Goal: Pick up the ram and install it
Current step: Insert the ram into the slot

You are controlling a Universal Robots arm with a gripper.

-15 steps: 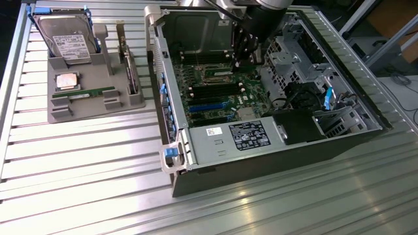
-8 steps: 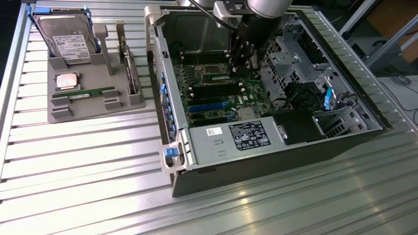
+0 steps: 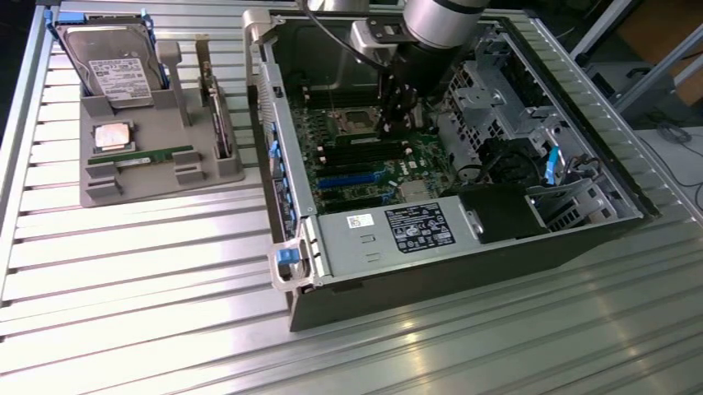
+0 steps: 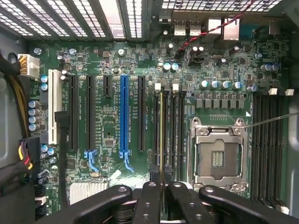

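Wrist view: black-fingered gripper [image 4: 161, 179] clamps the thin green ram stick [image 4: 161, 130], seen edge-on along the black memory slots [image 4: 174, 130] beside the metal CPU socket [image 4: 218, 156]. Exterior view: arm reaches inside the open dark computer case [image 3: 462, 284]; a twin green stick [image 3: 154, 156] lies on a grey tray [image 3: 110, 194].

one ram [image 4: 162, 135], one twin stick [image 3: 154, 155], one hard drive [image 3: 110, 64]

A smooth silver-grey cylinder forms the arm [image 3: 442, 23] above the gripper, joined to a boxy black wrist block [image 3: 379, 33]. The gripper [image 4: 162, 181] itself is matte black throughout. Its two slim fingers [image 4: 150, 198] are pierced by small round holes, and broad curved outer links [image 4: 105, 201] flank them on either side, each carrying a round grey pivot screw [image 4: 122, 189] near its end.
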